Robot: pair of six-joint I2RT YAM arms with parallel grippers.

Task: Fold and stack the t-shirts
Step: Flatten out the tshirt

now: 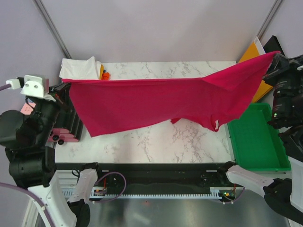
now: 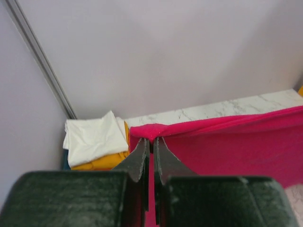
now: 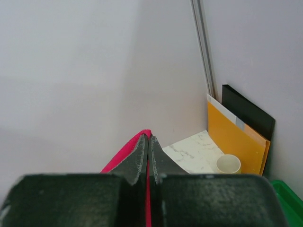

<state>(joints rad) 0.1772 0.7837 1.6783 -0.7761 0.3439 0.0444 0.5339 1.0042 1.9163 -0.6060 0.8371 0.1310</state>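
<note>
The large crimson red t-shirt (image 1: 156,104) hangs stretched in the air across the marble table (image 1: 156,142), held by both arms. My left gripper (image 1: 66,81) is shut on its left corner, seen pinched between the fingers in the left wrist view (image 2: 152,138). My right gripper (image 1: 273,56) is shut on its right corner, higher up, with red cloth between the fingers in the right wrist view (image 3: 148,138). A folded white t-shirt (image 1: 80,68) lies on a yellow-orange one (image 2: 99,162) at the table's back left corner.
A green plastic tray (image 1: 258,139) stands off the table's right edge. An orange-yellow envelope (image 3: 234,137) and a black panel lean against the right wall, with a small white cup (image 3: 228,164) in front. Pink and black items (image 1: 66,130) lie at the table's left edge.
</note>
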